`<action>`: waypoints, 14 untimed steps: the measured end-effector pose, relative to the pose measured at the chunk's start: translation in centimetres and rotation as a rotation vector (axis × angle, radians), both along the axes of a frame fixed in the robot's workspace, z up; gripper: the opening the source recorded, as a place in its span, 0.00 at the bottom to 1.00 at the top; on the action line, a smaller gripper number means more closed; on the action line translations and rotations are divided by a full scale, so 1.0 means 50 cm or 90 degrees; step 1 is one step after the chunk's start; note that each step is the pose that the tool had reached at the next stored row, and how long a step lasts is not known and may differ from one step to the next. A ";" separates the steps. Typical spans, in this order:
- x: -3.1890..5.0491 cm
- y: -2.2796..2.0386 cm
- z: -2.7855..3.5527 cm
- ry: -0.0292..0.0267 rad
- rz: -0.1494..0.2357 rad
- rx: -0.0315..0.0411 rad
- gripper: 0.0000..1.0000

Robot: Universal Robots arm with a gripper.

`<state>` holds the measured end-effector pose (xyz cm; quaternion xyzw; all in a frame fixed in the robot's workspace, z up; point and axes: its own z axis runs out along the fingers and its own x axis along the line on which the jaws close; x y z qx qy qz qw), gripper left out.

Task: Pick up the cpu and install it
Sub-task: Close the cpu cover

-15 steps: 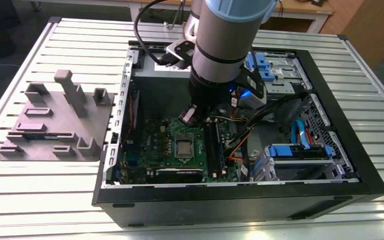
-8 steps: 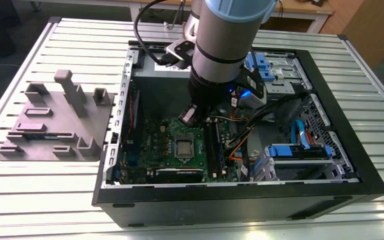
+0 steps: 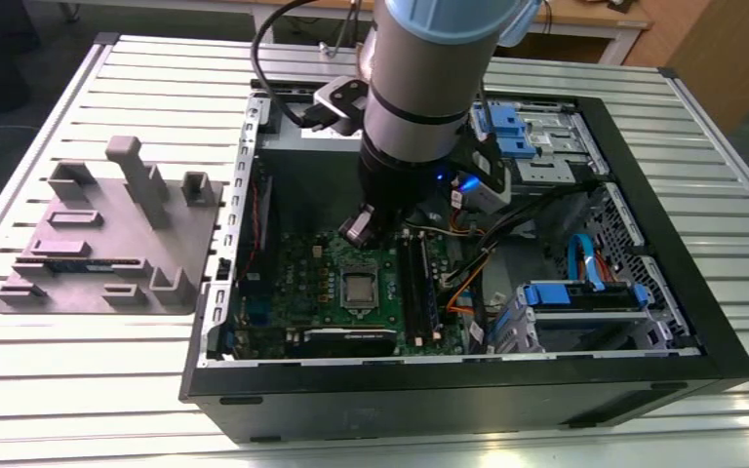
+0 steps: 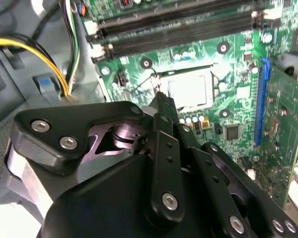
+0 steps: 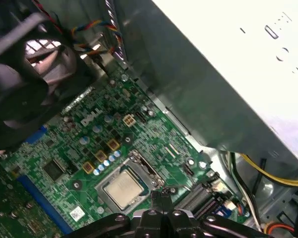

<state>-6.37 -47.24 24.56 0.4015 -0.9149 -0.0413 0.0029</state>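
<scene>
The cpu [image 3: 359, 286] lies flat in the metal-framed socket [image 3: 359, 268] on the green motherboard, its silvery top facing up. Both wrist views show the cpu [image 4: 188, 91] [image 5: 123, 191] seated inside the frame. My gripper [image 3: 358, 232] hangs inside the open computer case, just above the socket's far edge. The black fingers taper to a closed tip [image 4: 159, 96] beside the socket's corner, next to the thin wire lever [image 4: 184, 69]. Nothing is held between them. In the first wrist view the gripper [image 5: 161, 196] sits at the socket's edge, apart from the chip.
A grey moulded tray [image 3: 101, 244] lies on the slatted table at the exterior view's left. The big grey box with a white label [image 5: 228, 74] walls one side. Memory slots [image 4: 179, 29], yellow cables [image 4: 39, 49] and a blue expansion slot [image 4: 260, 99] surround the socket.
</scene>
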 end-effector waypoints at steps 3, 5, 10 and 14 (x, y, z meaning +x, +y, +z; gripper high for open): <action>-0.017 -0.0028 -0.001 0.0000 0.000 0.0000 0.10; -0.026 -0.0052 -0.001 0.0000 0.000 0.0000 0.10; -0.026 -0.0123 -0.001 0.0000 0.001 -0.0001 0.10; -0.026 -0.0146 -0.001 0.0000 0.001 0.0000 0.10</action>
